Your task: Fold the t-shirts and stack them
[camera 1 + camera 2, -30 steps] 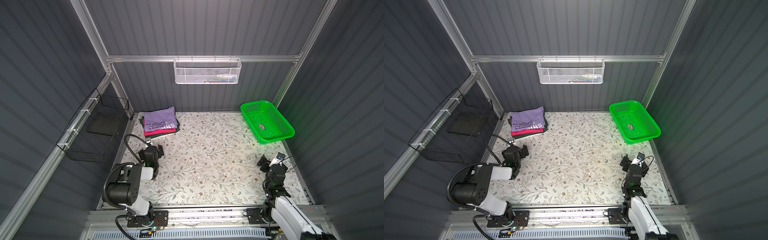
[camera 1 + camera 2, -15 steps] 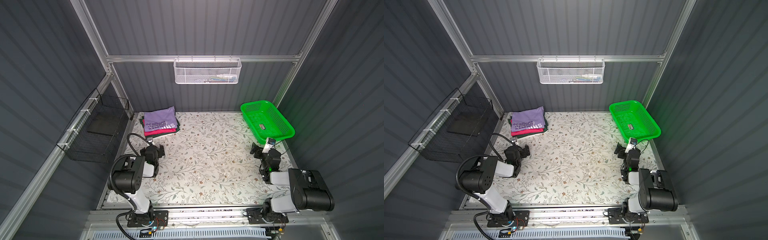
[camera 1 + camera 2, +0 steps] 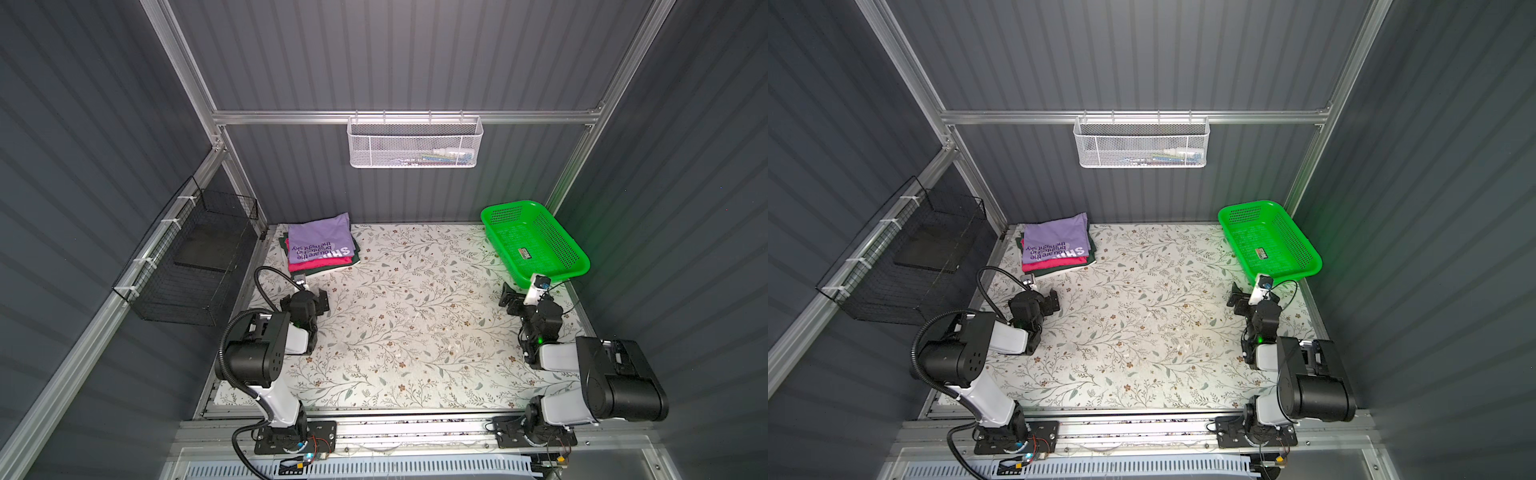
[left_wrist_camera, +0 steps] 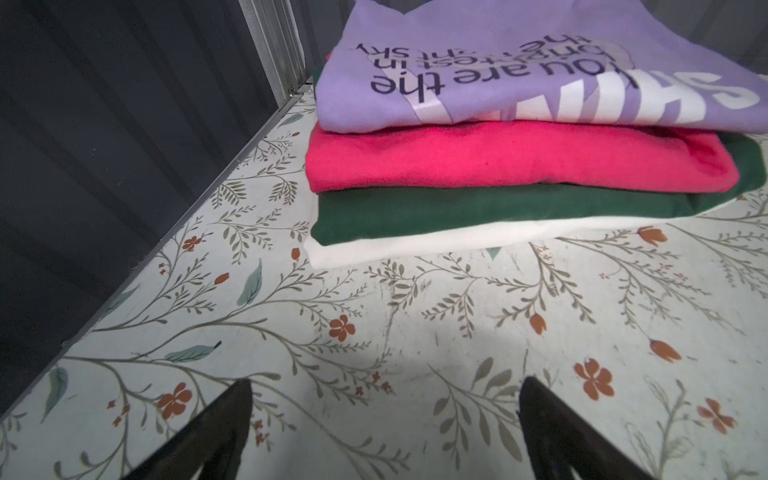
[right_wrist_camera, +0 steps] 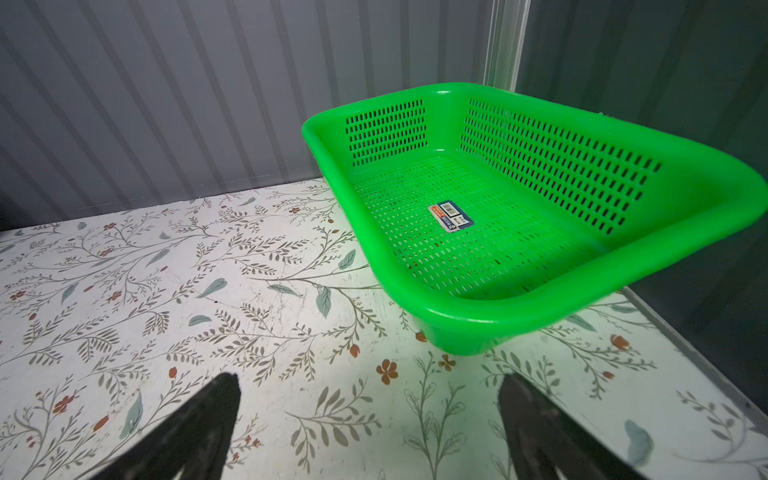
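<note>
Lavender t-shirt [image 3: 318, 239] lies atop the magenta t-shirt [image 4: 498, 158] and dark green t-shirt [image 4: 498, 208] in the far left corner. Since a second ago the right gripper [image 5: 370, 376] has swung forward near the green basket [image 5: 519, 307]; it and the left gripper [image 4: 385, 384] gape wide, empty

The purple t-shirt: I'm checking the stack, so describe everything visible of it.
The purple t-shirt is soft lavender cloth, folded flat into a rectangle, print side up with dark and white lettering. It lies in the far left corner of the table, resting on the pink t-shirt; nothing else touches it.
</note>
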You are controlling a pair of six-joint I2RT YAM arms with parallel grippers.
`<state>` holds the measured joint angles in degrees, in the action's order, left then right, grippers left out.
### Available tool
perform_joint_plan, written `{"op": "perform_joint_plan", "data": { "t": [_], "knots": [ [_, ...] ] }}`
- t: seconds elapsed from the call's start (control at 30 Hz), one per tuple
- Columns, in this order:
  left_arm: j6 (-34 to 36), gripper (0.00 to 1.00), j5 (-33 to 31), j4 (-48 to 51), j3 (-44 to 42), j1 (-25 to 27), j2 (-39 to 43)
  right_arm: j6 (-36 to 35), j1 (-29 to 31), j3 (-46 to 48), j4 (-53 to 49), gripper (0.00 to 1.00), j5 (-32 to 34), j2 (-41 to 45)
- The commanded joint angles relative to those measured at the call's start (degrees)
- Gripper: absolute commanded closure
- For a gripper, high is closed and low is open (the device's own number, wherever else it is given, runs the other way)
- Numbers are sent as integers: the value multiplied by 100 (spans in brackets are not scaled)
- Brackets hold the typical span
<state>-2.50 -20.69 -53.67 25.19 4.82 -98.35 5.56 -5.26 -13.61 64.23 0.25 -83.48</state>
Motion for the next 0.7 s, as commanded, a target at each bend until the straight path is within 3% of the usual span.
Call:
{"op": "perform_joint_plan", "data": {
  "t": [0.0,0.67],
  "knots": [
    [101,0,39,-73,65,10,8,96,27,-257,-339,1,268,-16],
    [101,0,40,-73,65,11,13,47,49,-318,-464,1,237,-14]
  ]
}}
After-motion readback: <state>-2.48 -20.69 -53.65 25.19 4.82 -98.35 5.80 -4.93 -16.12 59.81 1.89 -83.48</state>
